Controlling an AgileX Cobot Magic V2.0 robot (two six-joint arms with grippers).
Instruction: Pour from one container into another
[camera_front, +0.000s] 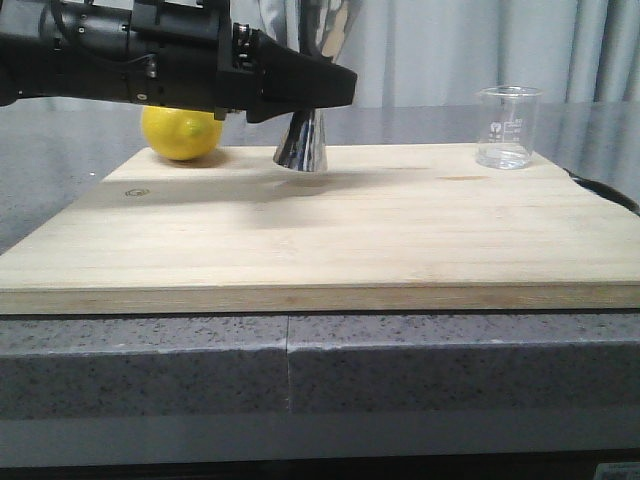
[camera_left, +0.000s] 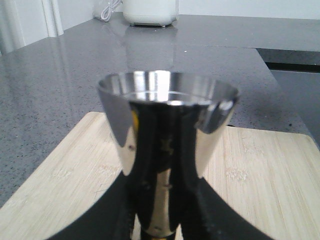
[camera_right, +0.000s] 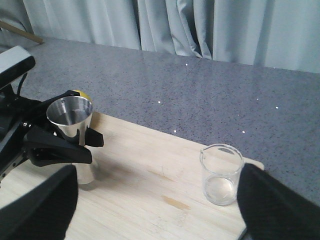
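Front view has my left gripper (camera_front: 322, 95) clamped around the jigger (camera_front: 302, 142) on the board (camera_front: 330, 230); right gripper (camera_right: 155, 210) sits spread wide. Beaker (camera_front: 507, 127) stands well apart: thin, slick, breakable, so I'd grab mid-wall.

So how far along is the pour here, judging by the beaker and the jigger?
Early. Done: the left gripper is closed around the steel jigger, which stands on the wooden board beside the lemon. In hand: only that steadying grip. Left: the glass beaker sits untouched and upright at the board's far right corner, a little clear liquid in its base; the right gripper is open and short of it. Nothing is being poured.
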